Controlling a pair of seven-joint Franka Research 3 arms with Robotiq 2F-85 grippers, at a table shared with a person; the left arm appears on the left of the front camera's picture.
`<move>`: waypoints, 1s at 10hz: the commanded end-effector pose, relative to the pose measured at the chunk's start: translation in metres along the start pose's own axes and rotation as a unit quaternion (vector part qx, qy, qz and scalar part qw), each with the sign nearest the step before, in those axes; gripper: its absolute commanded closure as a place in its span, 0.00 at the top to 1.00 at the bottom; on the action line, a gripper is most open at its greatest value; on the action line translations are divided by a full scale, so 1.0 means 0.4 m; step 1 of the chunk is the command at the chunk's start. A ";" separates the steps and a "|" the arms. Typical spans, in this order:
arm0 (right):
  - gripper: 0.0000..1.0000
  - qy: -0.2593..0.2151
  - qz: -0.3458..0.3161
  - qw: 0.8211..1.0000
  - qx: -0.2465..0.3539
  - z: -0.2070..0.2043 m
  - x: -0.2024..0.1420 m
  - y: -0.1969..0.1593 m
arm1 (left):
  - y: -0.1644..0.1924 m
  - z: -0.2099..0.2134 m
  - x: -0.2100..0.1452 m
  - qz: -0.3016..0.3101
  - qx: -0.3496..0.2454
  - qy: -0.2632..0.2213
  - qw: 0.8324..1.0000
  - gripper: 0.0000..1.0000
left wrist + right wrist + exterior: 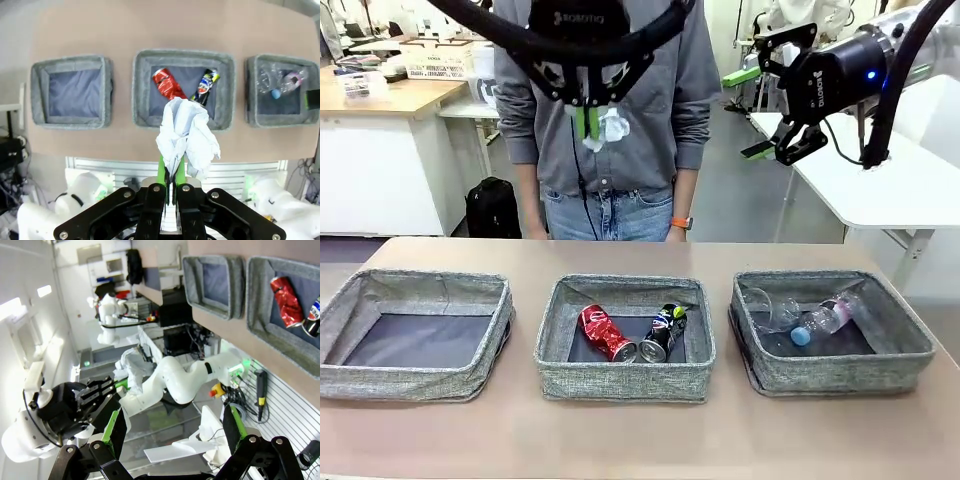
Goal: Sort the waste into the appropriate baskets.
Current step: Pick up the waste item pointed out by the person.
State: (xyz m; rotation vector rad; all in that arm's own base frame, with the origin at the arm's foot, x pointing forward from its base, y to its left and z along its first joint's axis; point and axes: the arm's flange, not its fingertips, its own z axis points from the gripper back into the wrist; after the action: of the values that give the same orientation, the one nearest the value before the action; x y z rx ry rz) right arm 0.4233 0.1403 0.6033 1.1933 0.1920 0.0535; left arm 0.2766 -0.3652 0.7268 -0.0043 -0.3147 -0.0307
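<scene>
My left gripper (588,125) hangs high above the middle basket (620,381), shut on crumpled white paper (613,125). In the left wrist view the paper (187,132) sticks out past the closed gripper (171,167), over the middle basket (142,85). That basket holds a crushed red can (607,333) and a crushed dark can (663,332). The right basket (840,375) holds a clear cup (768,308) and a clear bottle (828,317) with a blue cap. The left basket (410,383) has nothing in it. My right gripper (760,112) is open and empty, high at the right.
A person in a grey shirt (660,90) stands at the far edge of the table. A white side table (900,190) is at the right, under my right arm. Bare tabletop (640,440) runs in front of the baskets.
</scene>
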 end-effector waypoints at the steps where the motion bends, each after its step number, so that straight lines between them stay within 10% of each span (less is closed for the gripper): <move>1: 1.00 0.004 0.011 1.000 0.006 0.005 0.002 0.004 | 0.011 0.002 -0.014 -0.004 -0.011 -0.028 1.000 0.05; 10: 1.00 0.004 0.011 1.000 0.006 0.005 0.002 0.004 | -0.035 0.175 -0.036 0.004 -0.056 -0.052 0.997 0.05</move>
State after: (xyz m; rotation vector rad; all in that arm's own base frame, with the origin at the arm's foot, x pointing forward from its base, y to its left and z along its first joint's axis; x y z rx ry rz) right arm 0.4233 0.1403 0.6033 1.1934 0.1923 0.0537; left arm 0.2416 -0.3709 0.7832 -0.1274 -0.3978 -0.0530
